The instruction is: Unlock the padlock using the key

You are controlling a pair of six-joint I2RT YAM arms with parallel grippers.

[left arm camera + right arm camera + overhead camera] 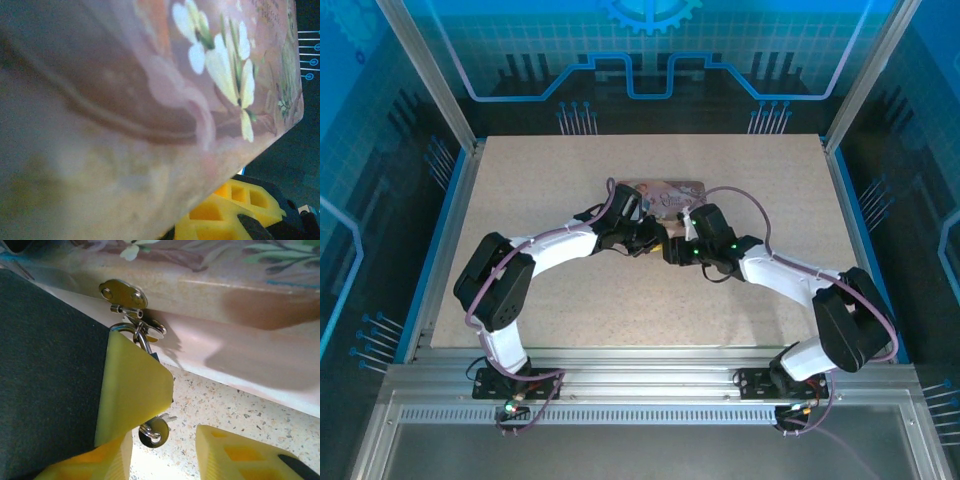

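Plainly, the right gripper [185,410] stands open, its two yellow fingers [132,390] spread with the key and its ring between them. The padlock [141,340] lies at the tip of the left gripper's finger. Its silver shackle is hooked through the clasp [122,295], and its body is mostly hidden behind that finger, with only a dark bluish corner showing. What looks to be the key [152,432], a round head on a small ring, pokes out below the same finger. The clasp sits on the front wall of the pink tin [240,340]. From above, the left gripper [645,238] meets the right one at the tin's near edge. Whether the left gripper is open or closed I cannot tell.
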